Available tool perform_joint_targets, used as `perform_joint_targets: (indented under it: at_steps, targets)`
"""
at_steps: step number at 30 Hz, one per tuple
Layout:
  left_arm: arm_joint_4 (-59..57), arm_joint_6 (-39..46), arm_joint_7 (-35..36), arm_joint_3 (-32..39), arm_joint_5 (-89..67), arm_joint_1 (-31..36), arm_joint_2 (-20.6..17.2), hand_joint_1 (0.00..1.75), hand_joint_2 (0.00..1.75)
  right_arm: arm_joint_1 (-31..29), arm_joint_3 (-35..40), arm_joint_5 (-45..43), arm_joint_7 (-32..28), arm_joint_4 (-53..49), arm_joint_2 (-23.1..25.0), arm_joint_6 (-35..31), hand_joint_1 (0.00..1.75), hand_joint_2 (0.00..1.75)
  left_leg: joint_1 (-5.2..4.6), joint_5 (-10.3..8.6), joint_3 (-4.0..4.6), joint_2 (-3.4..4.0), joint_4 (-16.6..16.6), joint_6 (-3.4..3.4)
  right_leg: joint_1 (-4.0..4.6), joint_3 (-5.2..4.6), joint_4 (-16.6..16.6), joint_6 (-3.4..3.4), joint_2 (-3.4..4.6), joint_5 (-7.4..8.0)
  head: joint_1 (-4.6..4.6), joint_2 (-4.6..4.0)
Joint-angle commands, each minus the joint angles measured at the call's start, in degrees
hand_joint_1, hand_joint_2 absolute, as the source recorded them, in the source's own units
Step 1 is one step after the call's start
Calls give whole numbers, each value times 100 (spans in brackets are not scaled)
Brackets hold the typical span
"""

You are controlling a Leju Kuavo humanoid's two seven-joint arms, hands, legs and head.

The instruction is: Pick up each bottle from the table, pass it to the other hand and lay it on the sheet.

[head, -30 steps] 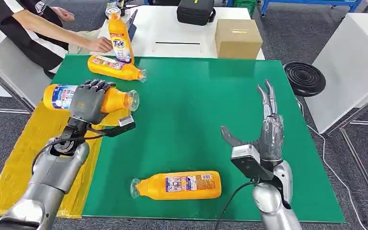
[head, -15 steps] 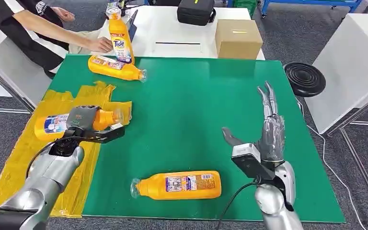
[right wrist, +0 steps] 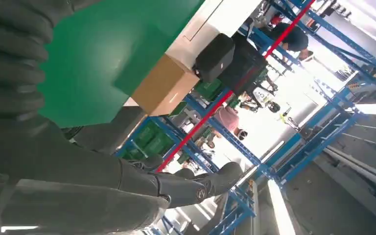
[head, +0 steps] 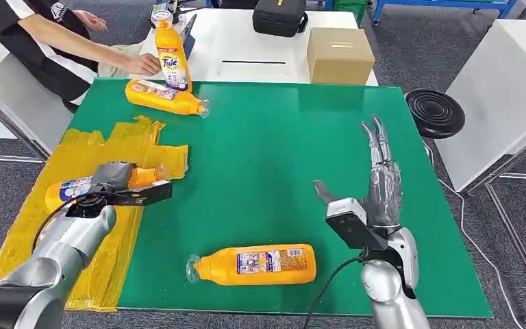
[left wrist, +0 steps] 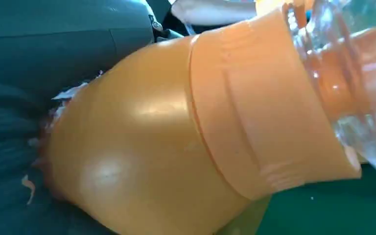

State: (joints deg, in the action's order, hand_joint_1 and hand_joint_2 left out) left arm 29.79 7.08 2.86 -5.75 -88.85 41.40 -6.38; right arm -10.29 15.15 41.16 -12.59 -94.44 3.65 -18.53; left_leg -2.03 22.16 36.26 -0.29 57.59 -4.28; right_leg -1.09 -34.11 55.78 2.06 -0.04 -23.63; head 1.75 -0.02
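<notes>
While the left hand (head: pixel 113 177) is wrapped around the held bottle (head: pixel 75 186), its fingers cover the bottle's middle, leaving visible a labelled base end on one side and an orange neck on the other. This bottle lies on its side low over the yellow sheet (head: pixel 120 140); whether it touches the sheet cannot be told. From the left wrist camera the bottle's orange shoulder (left wrist: pixel 176 142) and clear cap (left wrist: pixel 357 73) crowd the lens, and the fingers are hard to make out.

Taking the sheet as landmark: it drapes over the left edge of the green table (head: pixel 281 137), wrinkled, part of it hanging past the edge. A second bottle (head: pixel 253 265) lies on its side on the green surface, well to the right of the sheet and near the table's front edge. A third bottle (head: pixel 164 97) lies beyond the sheet near the far edge, and an upright Tide bottle (head: pixel 171 51) stands just behind it, beside a person's hand (head: pixel 142 64).

The right hand (head: pixel 377 181) holds nothing, fingers straight and apart, raised above the green surface far right of the sheet. Bare green surface lies between the sheet and this hand. A cardboard box (head: pixel 340 55) and black case (head: pixel 279 15) sit on the white table beyond.
</notes>
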Motion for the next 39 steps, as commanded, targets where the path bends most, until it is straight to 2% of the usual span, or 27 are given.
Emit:
perform_joint_targets:
  at_steps: [1, 11, 16, 18, 20, 22, 24, 26, 30, 33, 37, 39]
  targets:
    - [-639, -307, -41, 109, 25, 164, -104, 0, 175, -256, -46, 12, 35, 517, 46, 66, 0, 175, 9, 4, -24, 12, -7, 38, 6, 21, -10, -15, 11, 1, -2, 0]
    - [-555, -397, -150, 157, 188, 141, 13, 0, 175, -317, -38, 21, 62, 711, 52, 60, 0, 175, 14, 1, -27, 13, -8, 41, 6, 26, -11, -14, 11, 1, -2, 0]
    - [-415, -485, -366, 228, 410, 102, 65, 0, 175, -328, -32, 23, 70, 739, 50, 48, 0, 175, 12, -1, -23, 9, -7, 36, 4, 21, -9, -11, 7, 1, 0, 0]
    - [-196, -483, -717, 248, 654, 18, 98, 0, 175, -328, -40, 7, 81, 761, 32, 51, 0, 175, 12, -1, -22, 8, -7, 34, 4, 20, -8, -11, 7, 0, 0, 0]
    - [147, -409, -1415, 396, 1199, -100, 181, 0, 175, -318, -58, -12, 90, 790, 18, 63, 0, 175, 14, 0, -28, 5, -9, 41, 5, 28, -12, -13, 5, 0, -2, 0]
    - [1325, -747, -2462, 447, 2515, -559, 245, 0, 175, -243, -61, -15, 79, 789, -15, 75, 0, 175, 13, -2, -24, 1, -8, 37, 4, 24, -11, -11, 2, 0, -2, 0]
    - [2663, -1271, -2789, 241, 3589, -1109, 45, 0, 175, -231, -56, -25, 53, 816, -42, 73, 0, 175, 14, -2, -21, -1, -8, 37, 6, 23, -13, -11, 0, 0, -2, 0]
    - [3165, -1436, -2722, 141, 3941, -1313, -82, 0, 175, -245, -64, -34, 44, 817, -42, 71, 0, 175, 14, 0, -18, -3, -5, 36, 6, 15, -11, -10, -2, -2, -7, 0]
    - [4495, -1928, -3202, 130, 5110, -1791, -274, 0, 175, -233, -120, -41, 106, 775, -87, 156, 0, 175, 21, 13, -31, 36, -5, 58, 10, 28, -15, -20, 38, 0, -2, 0]
    - [4719, -2077, -3262, 146, 5322, -1854, -279, 0, 175, -229, -127, -33, 111, 776, -91, 174, 0, 175, 12, 0, 1, 10, 0, 31, 2, -1, -3, -12, 9, 0, 0, 0]
    - [4719, -2077, -3262, 146, 5322, -1854, -279, 0, 175, -229, -127, -33, 111, 776, -91, 174, 0, 175, 16, 0, -9, -4, -3, 42, 6, 1, -9, -19, 3, -1, -2, 0]
    - [4814, -2232, -3684, 187, 5753, -1876, -216, 0, 175, -195, -127, -1, 121, 739, -90, 206, 0, 175, 16, 0, -10, 1, -4, 45, 5, 0, -10, -19, 7, 1, -2, 0]
